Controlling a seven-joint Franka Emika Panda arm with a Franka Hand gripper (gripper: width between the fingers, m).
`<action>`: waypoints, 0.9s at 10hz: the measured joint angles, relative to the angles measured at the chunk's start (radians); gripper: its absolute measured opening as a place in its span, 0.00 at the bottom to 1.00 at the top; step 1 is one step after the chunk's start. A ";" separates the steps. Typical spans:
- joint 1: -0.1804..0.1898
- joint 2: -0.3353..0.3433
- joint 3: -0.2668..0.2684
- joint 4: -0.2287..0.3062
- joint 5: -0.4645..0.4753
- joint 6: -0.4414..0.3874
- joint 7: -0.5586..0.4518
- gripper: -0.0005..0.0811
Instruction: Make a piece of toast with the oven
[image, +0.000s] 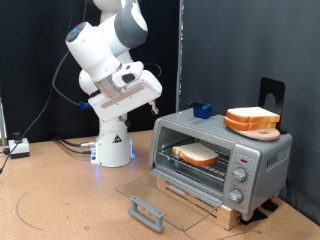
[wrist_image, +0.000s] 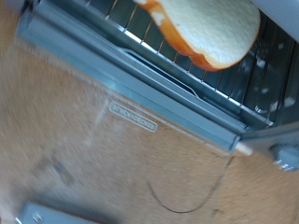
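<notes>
The oven (image: 262, 160) is a small silver toaster oven standing at the exterior view's right, its glass door (image: 170, 195) folded down level above the table. The piece of toast (image: 197, 153) lies flat on the wire rack (image: 205, 168) inside the oven. The wrist view looks down on the same toast (wrist_image: 213, 30), the rack (wrist_image: 262, 75) and the lowered door (wrist_image: 103, 112); no fingers show there. My gripper (image: 154, 100) hangs in the air to the left of the oven, above the open door and apart from everything, with nothing seen between its fingers.
A stack of bread slices (image: 251, 119) rests on a board on top of the oven, beside a blue object (image: 203, 109). The door's grey bar handle (image: 147, 211) juts toward the table's front. Two knobs (image: 240, 172) sit on the right panel. A thin cable (wrist_image: 187, 191) loops on the wooden table.
</notes>
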 joint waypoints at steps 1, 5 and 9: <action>-0.004 -0.010 0.015 -0.006 0.024 0.010 0.129 0.99; -0.027 -0.072 0.044 -0.050 0.050 0.040 0.409 0.99; -0.061 -0.072 0.088 -0.071 0.115 0.110 0.854 0.99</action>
